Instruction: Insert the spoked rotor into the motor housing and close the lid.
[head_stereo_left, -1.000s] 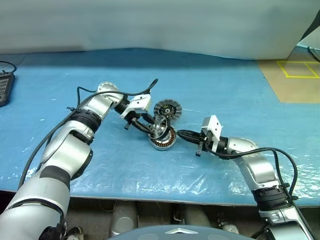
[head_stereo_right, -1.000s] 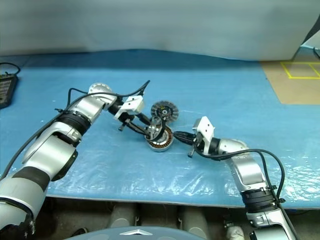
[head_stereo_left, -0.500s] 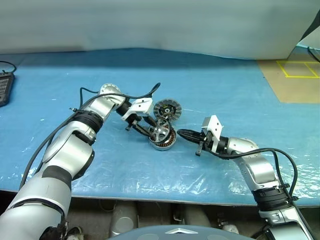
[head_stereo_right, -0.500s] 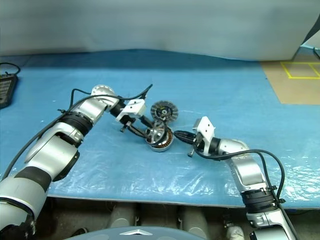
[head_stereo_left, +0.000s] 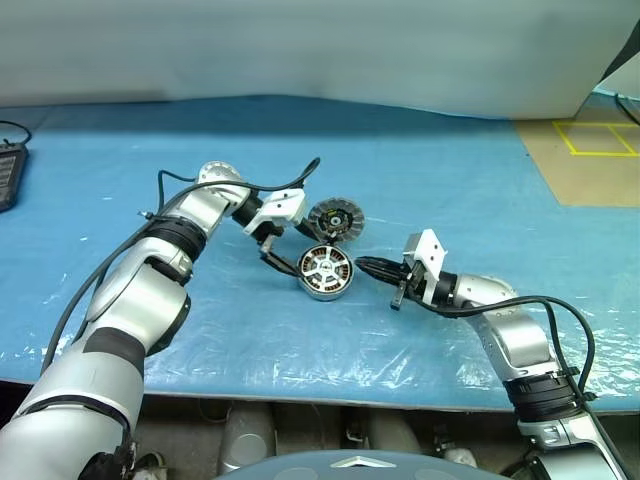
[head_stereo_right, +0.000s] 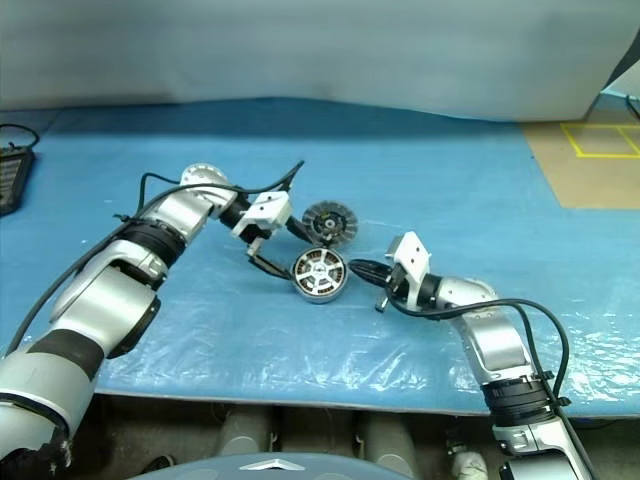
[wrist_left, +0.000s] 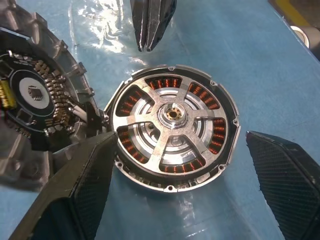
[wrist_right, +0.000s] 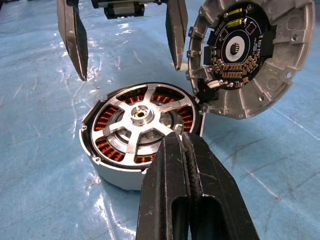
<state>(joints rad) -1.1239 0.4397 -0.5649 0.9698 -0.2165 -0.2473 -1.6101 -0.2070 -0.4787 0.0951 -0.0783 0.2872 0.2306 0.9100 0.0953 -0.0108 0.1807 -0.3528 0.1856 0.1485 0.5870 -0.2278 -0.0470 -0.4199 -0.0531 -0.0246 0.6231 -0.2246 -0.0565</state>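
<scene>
- With the rotor (wrist_left: 172, 134) seated flat in the housing (wrist_right: 116, 176), the lid (head_stereo_left: 334, 219) leans on edge just behind it, touching its rim.
- Left gripper (head_stereo_left: 282, 243), fingers spread, is nearer the lid; it lies beside that hand.
- Right gripper (head_stereo_left: 372, 267), fingers pressed together, rests at the housing's opposite side.

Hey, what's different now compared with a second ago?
The left tool has opened and let go of the spoked rotor, which went from tilted to flat inside the motor housing. The shut right tool stayed at the housing's rim, and the lid still leans beside it.
</scene>
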